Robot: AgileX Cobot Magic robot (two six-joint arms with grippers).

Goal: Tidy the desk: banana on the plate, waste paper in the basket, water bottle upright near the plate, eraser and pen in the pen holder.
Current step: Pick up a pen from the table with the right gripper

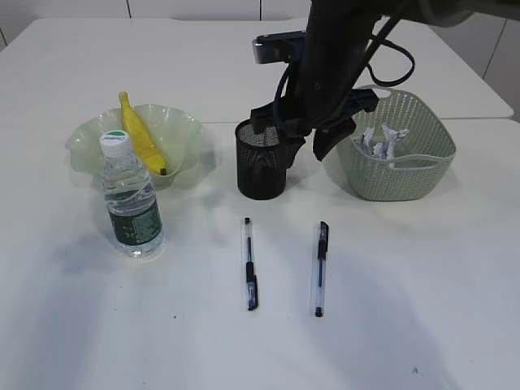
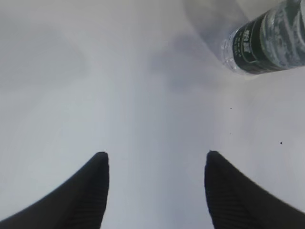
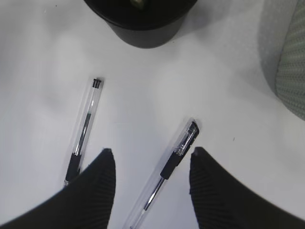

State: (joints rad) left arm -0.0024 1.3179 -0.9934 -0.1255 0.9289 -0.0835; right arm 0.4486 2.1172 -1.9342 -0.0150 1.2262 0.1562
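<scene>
Pens first: our right gripper [image 3: 150, 157] hangs spread and empty above the table [image 1: 406, 325], just beside the black mesh pen holder [image 1: 262, 162], with the right-hand pen [image 3: 177, 155] showing between its fingertips in the wrist view and the left-hand pen [image 3: 86, 129] lying just outside them. Both pens lie flat in front of the holder, roughly parallel and apart. To the right of the holder stands the green basket [image 1: 422, 183] with the crumpled waste paper [image 1: 382, 142] inside. Our left gripper [image 2: 156, 160] is also spread and holds nothing, over bare table near the water bottle [image 2: 267, 43]. We see that bottle upright, just in front of the green plate [image 1: 89, 146], and the banana [image 1: 142, 138] lies on that plate.
</scene>
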